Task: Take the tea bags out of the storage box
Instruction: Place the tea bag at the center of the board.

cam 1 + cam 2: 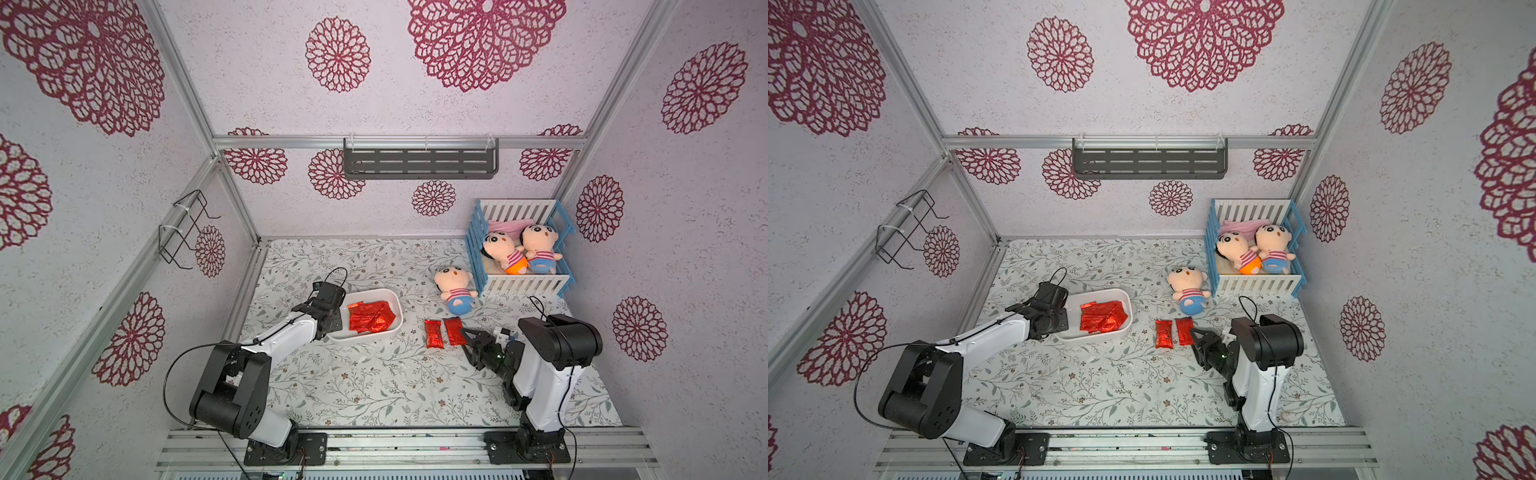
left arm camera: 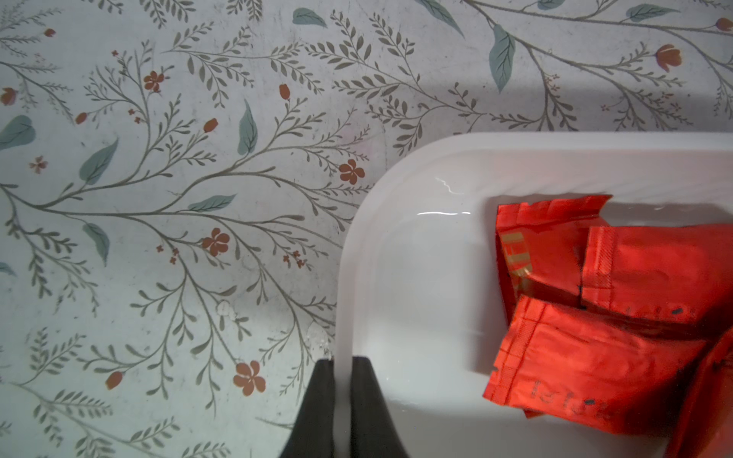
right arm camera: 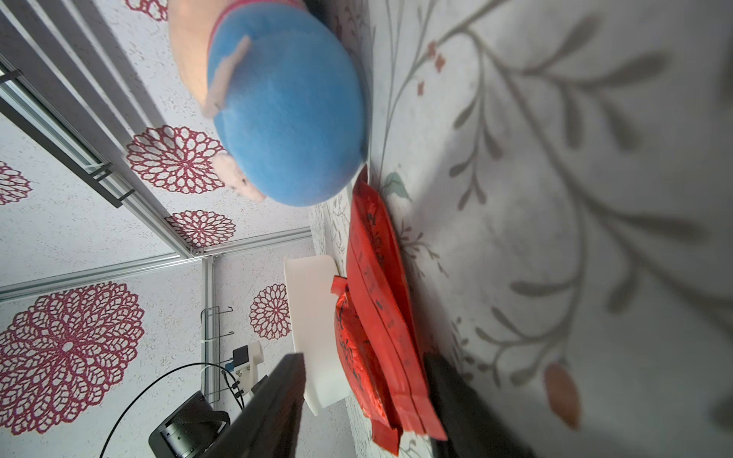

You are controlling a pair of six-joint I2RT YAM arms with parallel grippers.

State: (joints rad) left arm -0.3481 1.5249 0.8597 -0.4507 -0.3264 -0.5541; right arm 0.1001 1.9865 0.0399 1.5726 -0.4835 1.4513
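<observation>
The white storage box [image 1: 397, 303] [image 1: 1128, 307] sits left of centre on the floral table, holding a pile of several red foil tea bags [image 1: 370, 318] [image 2: 595, 368]. My left gripper [image 1: 332, 322] [image 2: 343, 359] is shut on the box's left rim [image 2: 345, 277], one jaw inside and one outside. Two more tea bags [image 1: 433, 333] [image 1: 454, 330] lie side by side on the table right of the box. My right gripper [image 1: 465, 332] [image 3: 365, 359] is low at their near-right end, open, its jaws on either side of the bags' ends [image 3: 380, 301].
A plush doll [image 1: 456, 289] [image 3: 285, 119] lies just behind the two loose bags. Further back right is a blue-and-white crib [image 1: 482, 253] with two dolls. A grey shelf [image 1: 419, 164] hangs on the back wall and a wire rack [image 1: 187, 228] on the left wall.
</observation>
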